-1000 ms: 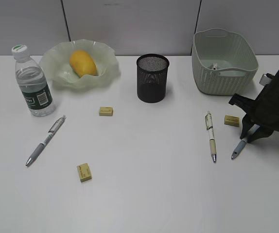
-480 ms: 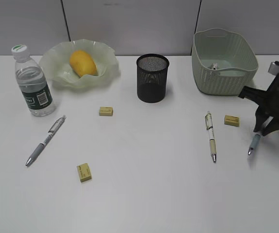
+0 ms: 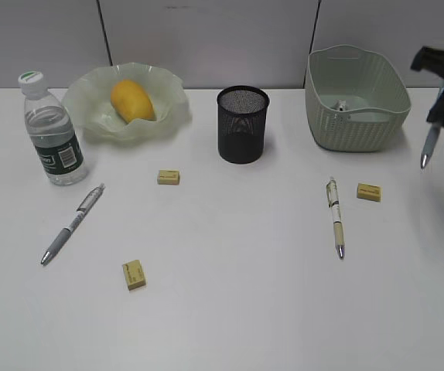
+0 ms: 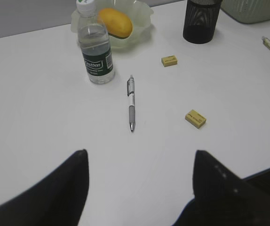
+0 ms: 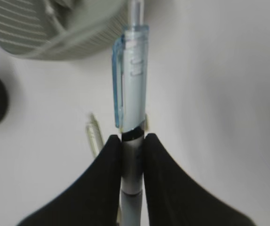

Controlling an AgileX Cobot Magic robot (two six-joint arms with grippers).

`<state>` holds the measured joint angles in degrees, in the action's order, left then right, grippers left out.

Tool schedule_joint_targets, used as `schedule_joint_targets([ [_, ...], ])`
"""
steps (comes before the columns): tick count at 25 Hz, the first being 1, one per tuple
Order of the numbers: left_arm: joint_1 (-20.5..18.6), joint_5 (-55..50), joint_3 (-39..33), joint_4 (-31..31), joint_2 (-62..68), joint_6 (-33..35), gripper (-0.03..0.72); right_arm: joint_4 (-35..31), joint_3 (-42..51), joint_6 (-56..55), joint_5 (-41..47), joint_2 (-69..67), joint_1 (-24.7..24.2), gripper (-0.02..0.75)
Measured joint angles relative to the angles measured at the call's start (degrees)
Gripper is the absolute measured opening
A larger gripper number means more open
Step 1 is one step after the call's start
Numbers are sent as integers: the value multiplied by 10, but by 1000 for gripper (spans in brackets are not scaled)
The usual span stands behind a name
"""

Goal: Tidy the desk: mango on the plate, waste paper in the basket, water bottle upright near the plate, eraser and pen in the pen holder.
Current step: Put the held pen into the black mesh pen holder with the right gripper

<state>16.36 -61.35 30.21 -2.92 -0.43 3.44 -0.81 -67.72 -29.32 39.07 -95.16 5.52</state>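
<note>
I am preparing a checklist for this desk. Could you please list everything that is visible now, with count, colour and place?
mango: 1, yellow-orange, in the plate
plate: 1, pale green, back left
water bottle: 1, clear, green label, upright, left of plate
pen holder: 1, black mesh, back centre
basket: 1, pale green, back right
erasers: 3, yellowish, on the desk
pens: 2 lying on the desk, 1 held
right gripper: black, shut on blue pen, raised
left gripper: black, open, raised

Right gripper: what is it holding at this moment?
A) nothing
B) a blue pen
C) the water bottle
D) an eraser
B: in the right wrist view the right gripper is pinched shut on a pale blue pen, and the exterior view shows that pen hanging above the desk.
</note>
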Motion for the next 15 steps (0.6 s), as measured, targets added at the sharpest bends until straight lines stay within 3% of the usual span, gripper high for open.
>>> schedule_joint_targets([
  [5,0,0,0,0,0,0,523,-67,-52,74,-53,18,15,132],
  [15,0,0,0,0,0,0,523,-63,-86,118,-268,14,143,132],
])
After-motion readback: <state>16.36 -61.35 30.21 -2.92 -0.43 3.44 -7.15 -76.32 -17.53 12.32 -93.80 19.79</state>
